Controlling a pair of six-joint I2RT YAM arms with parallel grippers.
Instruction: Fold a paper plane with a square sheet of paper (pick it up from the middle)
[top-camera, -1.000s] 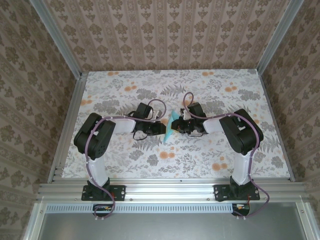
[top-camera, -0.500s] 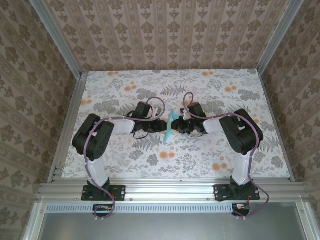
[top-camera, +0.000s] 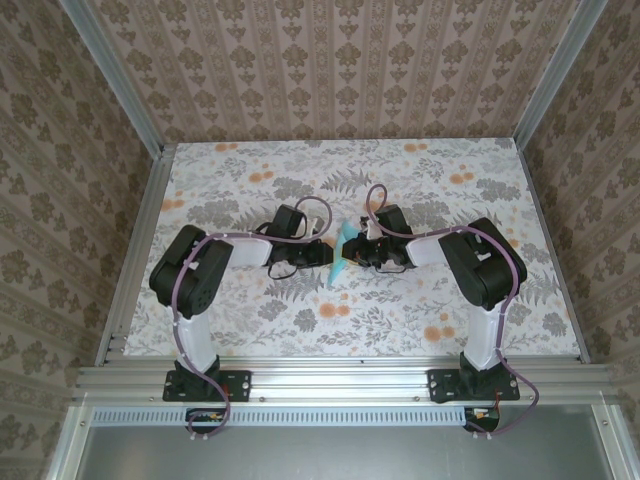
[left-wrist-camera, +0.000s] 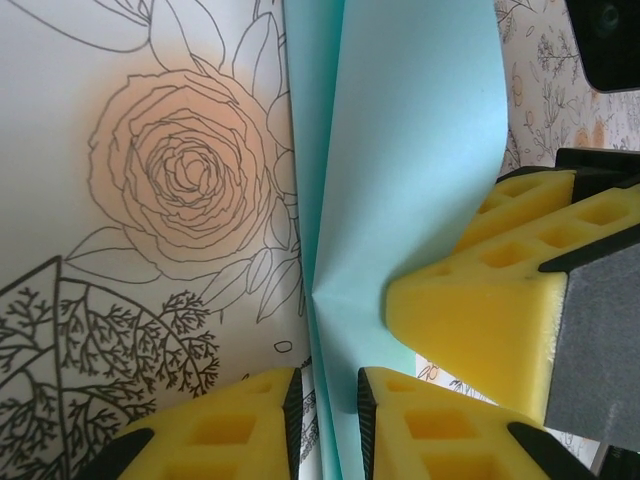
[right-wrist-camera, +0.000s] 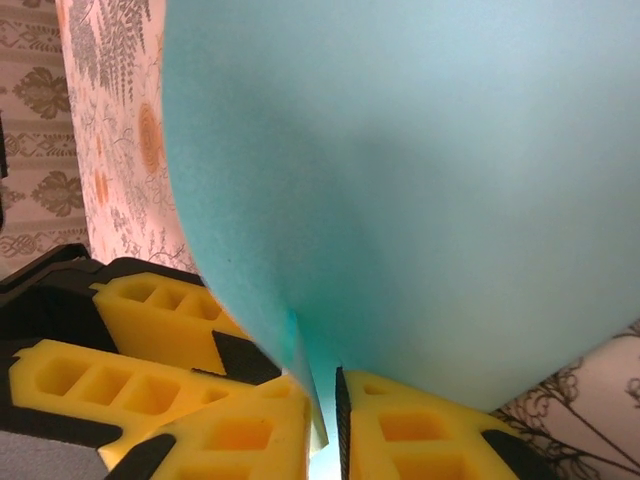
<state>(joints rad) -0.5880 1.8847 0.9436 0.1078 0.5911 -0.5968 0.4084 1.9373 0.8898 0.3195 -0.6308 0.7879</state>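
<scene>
Item: square sheet of paper (top-camera: 343, 256), turquoise, at bench (top-camera: 250, 170) middle, between both hands.
Left hand (left-wrist-camera: 325, 380): part open around its crease.
Right hand (right-wrist-camera: 325, 385): clamped on it.
Progress: early; one lengthwise bend, plane folds outstanding.

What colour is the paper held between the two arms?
The sheet of paper is plain turquoise-blue; the right wrist view shows it best.

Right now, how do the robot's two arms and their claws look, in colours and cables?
The left arm and right arm are black with white links, each trailed by a purple cable. The left claw and right claw have yellow fingers moulded with square pockets, on black mounts.
</scene>
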